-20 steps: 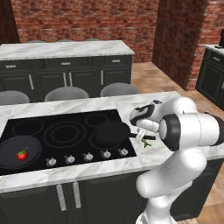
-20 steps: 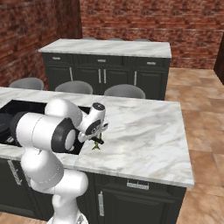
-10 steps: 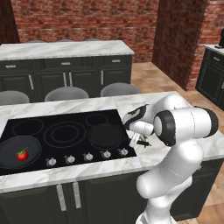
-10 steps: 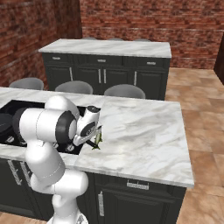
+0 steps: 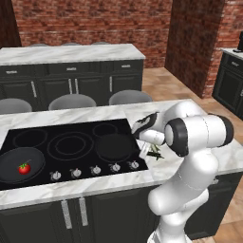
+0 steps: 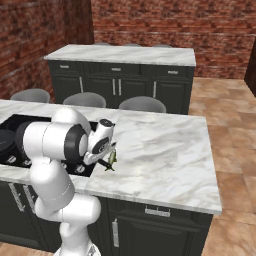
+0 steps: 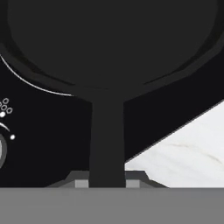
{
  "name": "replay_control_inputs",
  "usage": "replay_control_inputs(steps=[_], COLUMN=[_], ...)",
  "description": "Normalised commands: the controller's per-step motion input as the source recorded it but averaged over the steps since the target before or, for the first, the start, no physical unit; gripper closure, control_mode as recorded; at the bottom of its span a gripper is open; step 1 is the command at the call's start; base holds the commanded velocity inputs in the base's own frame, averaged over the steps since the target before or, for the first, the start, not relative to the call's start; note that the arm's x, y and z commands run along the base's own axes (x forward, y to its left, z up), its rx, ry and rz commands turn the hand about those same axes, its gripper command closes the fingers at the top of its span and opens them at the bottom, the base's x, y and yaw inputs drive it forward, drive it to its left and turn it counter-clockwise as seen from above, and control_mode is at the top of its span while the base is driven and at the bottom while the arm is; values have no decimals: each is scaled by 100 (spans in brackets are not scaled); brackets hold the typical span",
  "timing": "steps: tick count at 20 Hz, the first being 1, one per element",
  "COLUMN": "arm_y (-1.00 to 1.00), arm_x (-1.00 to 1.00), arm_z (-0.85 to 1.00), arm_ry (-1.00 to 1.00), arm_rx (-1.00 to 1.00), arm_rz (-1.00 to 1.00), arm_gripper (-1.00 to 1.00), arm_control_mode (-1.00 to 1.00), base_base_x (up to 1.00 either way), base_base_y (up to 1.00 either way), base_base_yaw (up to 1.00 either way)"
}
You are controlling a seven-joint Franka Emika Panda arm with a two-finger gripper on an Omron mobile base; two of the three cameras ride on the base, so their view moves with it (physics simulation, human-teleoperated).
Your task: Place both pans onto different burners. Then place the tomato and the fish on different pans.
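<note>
While the white arm bends low over the right end of the glossy black glass cooktop (image 5: 71, 147), its two-finger gripper (image 7: 107, 181) has its jaws pinched tight on the thin dark handle (image 7: 107, 140) of a round, shallow black frying pan (image 5: 114, 146). From the hand camera you're looking straight up that handle into the pan's dark bowl, with the fingertips (image 7: 81, 183) snug against either side of it.

Two pans total. The gripped one sits on the right side of the cooktop, over the front right burner ring. The other black pan (image 5: 20, 163) sits at the front left corner, and the small bright red tomato (image 5: 24, 168) is inside it. One tomato, that's it.

One small greenish-silver fish (image 5: 154, 152) too, lying on the white marble counter (image 6: 165, 155) just off the right edge of the cooktop, right below the robot's wrist. The right base view shows it (image 6: 112, 161) poking out next to the hand.

Counting the grey burner rings that aren't covered: a small one at back left (image 5: 30, 138), a big double one in the middle (image 5: 70, 144), and a small one at back right (image 5: 105, 129). Five small silver knobs (image 5: 95, 169) line the front edge.

Three grey stool seats (image 5: 71, 101) sit behind the island, well apart from all of it.
</note>
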Motion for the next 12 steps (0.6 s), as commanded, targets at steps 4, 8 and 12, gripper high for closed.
replay_control_inputs(steps=[4,8,12], arm_y=[42,31,0], arm_x=[0,-3,-14], arm_z=[0,-14,-40], arm_ry=[0,1,3], arm_rx=[0,0,-1], arm_rz=[4,6,1], arm_gripper=[100,100,100], arm_control_mode=[-100,-100,-100], base_base_x=[0,0,0], base_base_y=[0,0,0], base_base_yaw=[0,0,0])
